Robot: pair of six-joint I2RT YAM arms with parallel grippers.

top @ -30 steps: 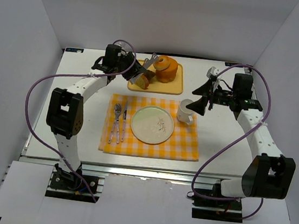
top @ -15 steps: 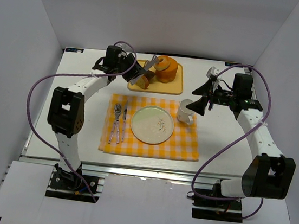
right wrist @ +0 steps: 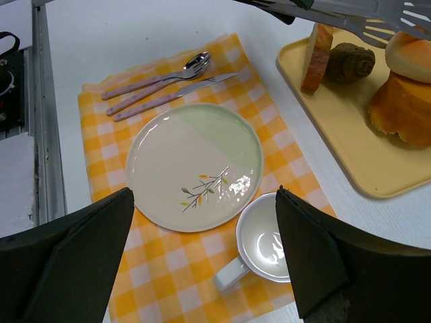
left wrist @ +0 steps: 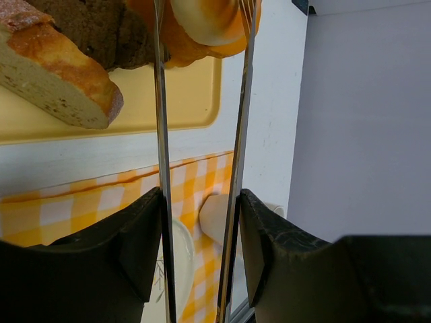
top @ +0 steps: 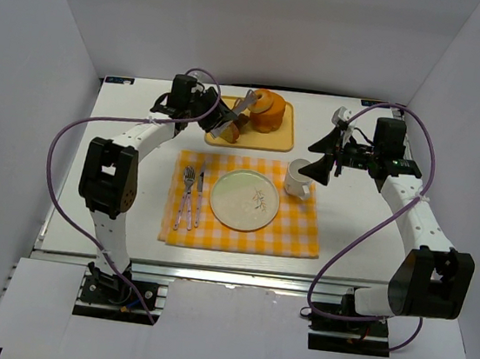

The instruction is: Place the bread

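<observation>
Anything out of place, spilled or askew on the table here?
Nothing stands out. The plate, cup and cutlery sit tidily on the checked cloth, nothing spilled. The left claw holds tongs around the bread at the yellow tray; the right claw hangs open near the cup.

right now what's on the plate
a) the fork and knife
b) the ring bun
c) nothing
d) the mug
c: the plate is bare. The bread is over on the yellow tray, and the cutlery and mug lie beside the plate on the cloth.
</observation>
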